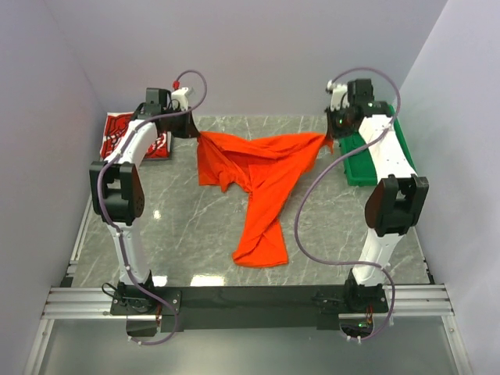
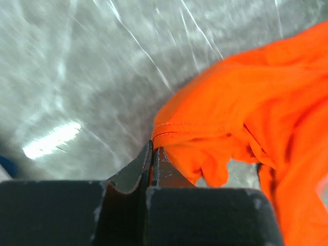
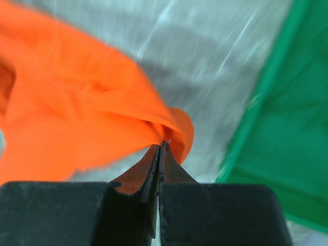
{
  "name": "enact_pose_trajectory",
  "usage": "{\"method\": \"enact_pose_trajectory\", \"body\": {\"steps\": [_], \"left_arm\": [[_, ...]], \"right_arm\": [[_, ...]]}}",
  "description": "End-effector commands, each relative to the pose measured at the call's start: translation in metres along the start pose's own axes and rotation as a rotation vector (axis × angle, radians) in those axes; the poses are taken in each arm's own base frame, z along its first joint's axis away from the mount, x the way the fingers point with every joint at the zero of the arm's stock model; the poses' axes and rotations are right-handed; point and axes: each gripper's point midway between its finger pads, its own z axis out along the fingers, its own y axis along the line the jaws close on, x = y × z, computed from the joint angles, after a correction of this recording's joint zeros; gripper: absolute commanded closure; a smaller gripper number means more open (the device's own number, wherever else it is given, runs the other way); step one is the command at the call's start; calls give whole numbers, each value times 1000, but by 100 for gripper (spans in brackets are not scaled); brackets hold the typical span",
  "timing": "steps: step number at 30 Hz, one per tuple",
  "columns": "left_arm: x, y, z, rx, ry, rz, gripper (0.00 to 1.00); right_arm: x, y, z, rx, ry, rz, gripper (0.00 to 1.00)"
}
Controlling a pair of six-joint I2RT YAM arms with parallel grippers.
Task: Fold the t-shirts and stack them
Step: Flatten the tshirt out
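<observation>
While its loose end trails nearward, the orange t-shirt (image 1: pixel 262 178) is pinched at one edge by the left gripper (image 2: pixel 152 151) and at the other by the right gripper (image 3: pixel 161 145), its long axis spanning between them.

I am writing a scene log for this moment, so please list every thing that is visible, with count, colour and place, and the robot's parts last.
plain orange cloth t-shirt: one, bright orange, unfolded, stretched across the far middle, held at both ends.
folded red cloth t-shirt with white print: one, red and white, far left, partly behind the left arm.
rigid green plastic tray: one, green, far right, partly behind the right arm.
grey marble-patterned table: one, grey, under everything.
left gripper: one, black, shut on the plain orange cloth t-shirt's left end.
right gripper: one, black, shut on its right end.
</observation>
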Motion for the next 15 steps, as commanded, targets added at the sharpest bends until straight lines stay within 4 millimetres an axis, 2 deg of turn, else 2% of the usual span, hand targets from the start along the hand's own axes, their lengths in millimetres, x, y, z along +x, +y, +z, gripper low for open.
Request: {"method": "enact_pose_trajectory", "body": {"steps": [1, 2, 3, 4, 5, 6, 7, 8, 9, 10, 11, 12, 13, 14, 15], "left_arm": [[-75, 6, -23, -65, -168, 140, 99], [-89, 5, -24, -63, -193, 153, 99], [-122, 2, -30, -64, -259, 180, 99], [-139, 1, -34, -71, -300, 195, 99], [-175, -6, -53, -88, -395, 238, 99], [-188, -6, -56, -97, -438, 246, 99], [-206, -11, -69, -99, -501, 240, 99], [-233, -15, -85, -106, -623, 286, 99], [-253, -31, -115, -97, -716, 302, 99], [-270, -39, -136, -98, -807, 335, 99], [-287, -41, -158, -116, -935, 361, 99], [-303, -62, -199, -116, -1045, 406, 99], [-309, -67, -219, -116, -1102, 430, 99], [-315, -77, -237, -103, -1165, 460, 99], [-316, -92, -250, -74, -1181, 495, 99]], "right_arm": [[-81, -26, -46, 116, -240, -12, 100], [-110, -30, -66, 138, -325, -22, 100], [-123, -33, -78, 157, -365, -18, 100], [-137, -34, -90, 174, -413, -22, 100], [-159, -33, -117, 197, -494, -31, 100], [-169, -33, -131, 211, -539, -26, 100], [-182, -33, -148, 229, -603, -33, 100], [-192, -29, -178, 249, -675, -41, 100], [-198, -28, -194, 262, -722, -33, 100], [-210, -28, -217, 290, -804, -33, 100], [-210, -21, -245, 303, -864, -33, 100], [-212, -18, -262, 315, -909, -36, 100], [-214, -20, -272, 339, -959, -40, 100], [-211, -11, -307, 358, -1027, -59, 100], [-208, -7, -319, 364, -1055, -72, 100]]}}
